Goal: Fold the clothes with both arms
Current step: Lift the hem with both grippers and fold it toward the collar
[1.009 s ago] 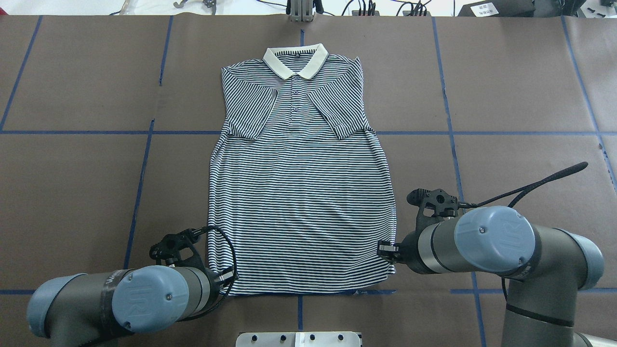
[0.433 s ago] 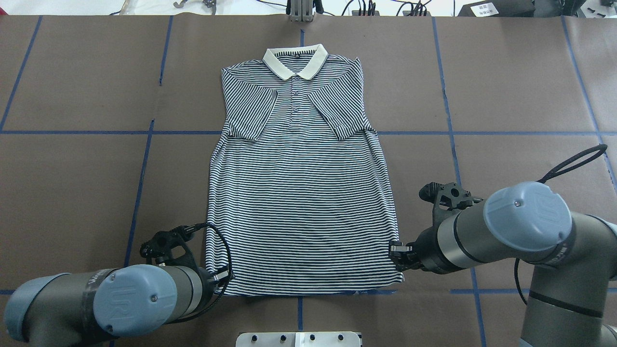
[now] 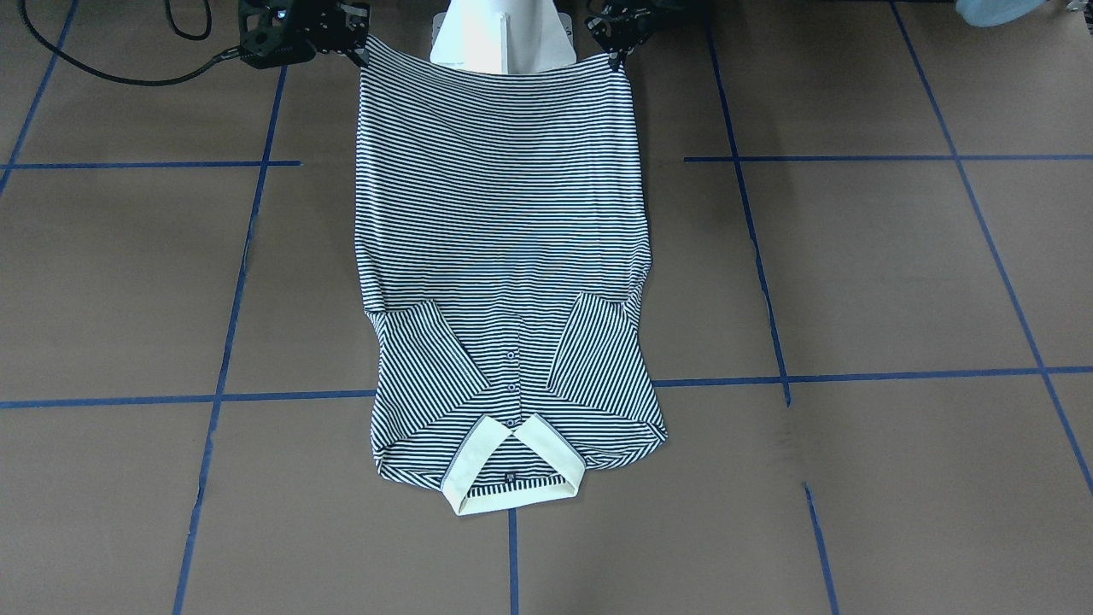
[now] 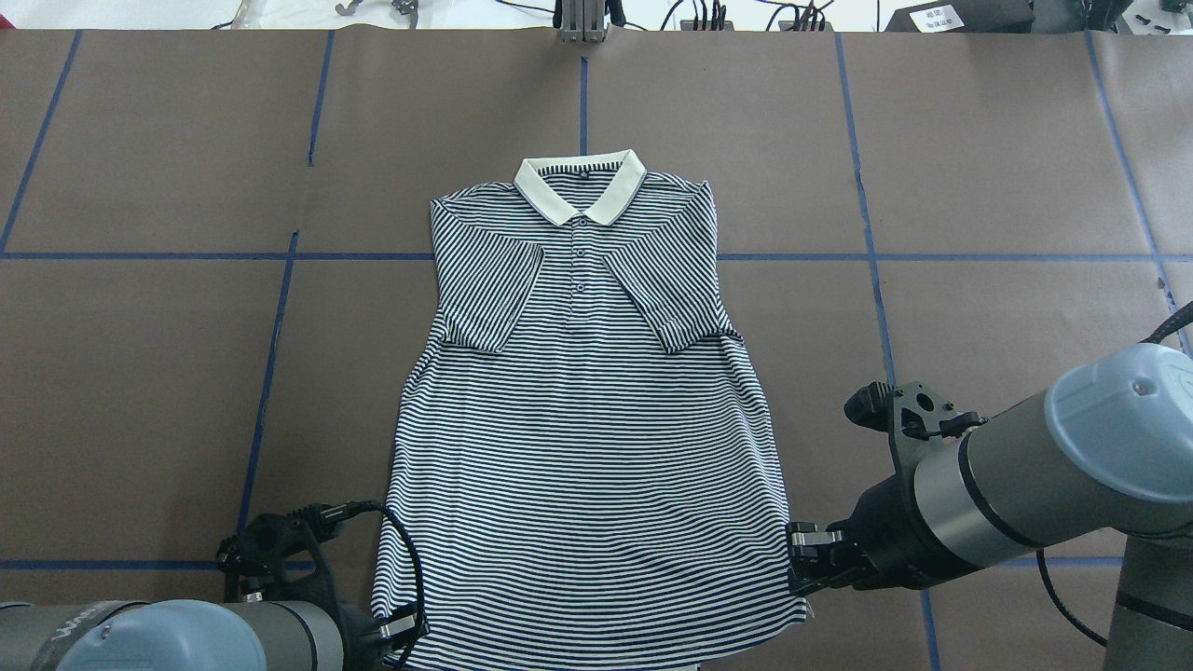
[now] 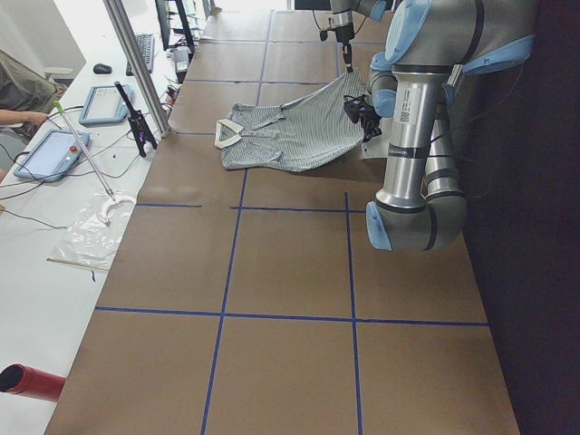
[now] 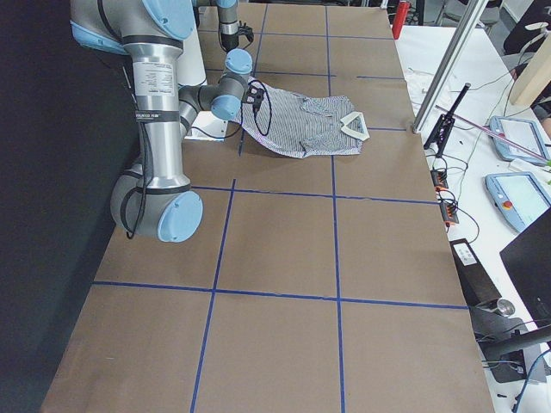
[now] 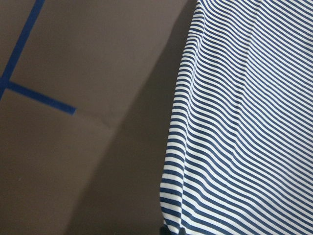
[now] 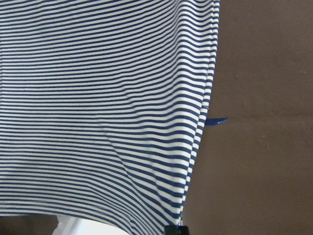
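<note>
Polo shirt [image 4: 578, 447] hem raised, left gripper [image 4: 403, 630] and right gripper [image 4: 800, 564] each pinching a corner (jaws mostly hidden)

The shirt [image 4: 578, 447] is striped thinly in navy and white; its collar [image 4: 580, 191] is plain cream. The table [image 4: 140, 373] is covered in brown and crossed by blue lines [image 4: 270, 373]. The left arm [image 4: 280, 638] and right arm [image 4: 1007, 485] are finished in grey with light-blue caps [image 4: 1118, 419]. The left gripper [image 4: 403, 626] and right gripper [image 4: 803, 559] are coloured black.

left gripper [image 4: 403, 624], right gripper [image 4: 802, 565], both pinched shut
</note>
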Tool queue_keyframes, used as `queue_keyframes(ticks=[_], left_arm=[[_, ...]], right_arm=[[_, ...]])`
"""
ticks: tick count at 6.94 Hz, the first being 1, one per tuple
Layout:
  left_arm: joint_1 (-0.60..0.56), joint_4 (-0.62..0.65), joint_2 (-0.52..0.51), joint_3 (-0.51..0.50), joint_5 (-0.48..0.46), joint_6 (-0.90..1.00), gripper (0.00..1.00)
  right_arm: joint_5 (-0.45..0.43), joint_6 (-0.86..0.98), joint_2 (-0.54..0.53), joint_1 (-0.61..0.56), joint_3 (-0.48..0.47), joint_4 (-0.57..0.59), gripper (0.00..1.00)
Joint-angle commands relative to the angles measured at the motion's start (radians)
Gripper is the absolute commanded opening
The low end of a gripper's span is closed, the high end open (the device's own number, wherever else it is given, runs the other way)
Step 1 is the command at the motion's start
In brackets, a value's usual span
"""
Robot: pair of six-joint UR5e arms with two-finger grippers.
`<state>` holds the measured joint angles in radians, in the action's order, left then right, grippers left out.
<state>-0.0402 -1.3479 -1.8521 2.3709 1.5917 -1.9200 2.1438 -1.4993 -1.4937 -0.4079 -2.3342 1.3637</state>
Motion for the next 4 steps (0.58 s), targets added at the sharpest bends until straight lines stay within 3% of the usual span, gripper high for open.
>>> queue_keyframes(ticks=[1, 2, 3, 4], left_arm=[[-0.082, -0.004, -0.012, -0.007, 0.001, 0.074, 0.0], [-0.187, -0.005, -0.044, -0.012, 0.002, 0.187, 0.0], [-0.295, -0.016, -0.062, -0.039, 0.002, 0.272, 0.0], [-0.387, -0.125, -0.096, -0.162, 0.004, 0.339, 0.0]], right_arm=[[-0.022, 0.232, 0.05, -0.13, 0.066, 0.0, 0.0], [-0.022, 0.328, 0.117, -0.211, 0.14, -0.002, 0.0], [-0.024, 0.403, 0.229, -0.286, 0.274, -0.003, 0.0], [-0.05, 0.524, 0.322, -0.339, 0.403, -0.005, 0.0]])
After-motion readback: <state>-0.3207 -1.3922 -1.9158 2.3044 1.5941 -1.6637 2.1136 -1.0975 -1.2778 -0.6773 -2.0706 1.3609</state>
